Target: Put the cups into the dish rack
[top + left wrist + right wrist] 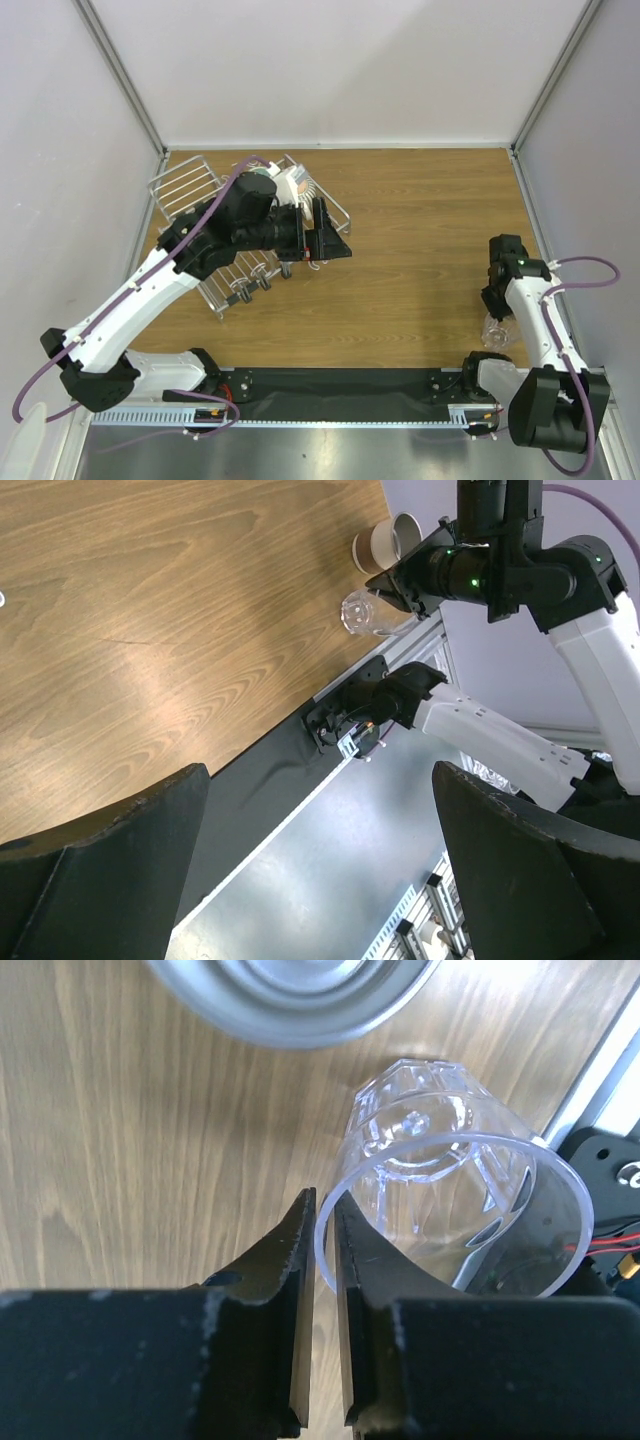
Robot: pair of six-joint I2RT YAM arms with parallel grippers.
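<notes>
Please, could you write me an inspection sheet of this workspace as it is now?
Surface: wooden table, no spill seen.
Job's things: dish rack far left, a cup in it, half hidden by the left arm; clear glass beside metal cup, near right.
Clutter: nothing seen.
Grippers: left gripper open, by the rack's edge; right gripper fingers pinch the glass wall, one inside, one outside.
Cables: purple cable looped on each arm.
Surroundings: white walls, frame posts.

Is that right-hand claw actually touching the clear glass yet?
Cannot tell. In the right wrist view the right gripper straddles the clear glass at its rim, with the wall in a narrow slot, but contact is not plain.
</notes>
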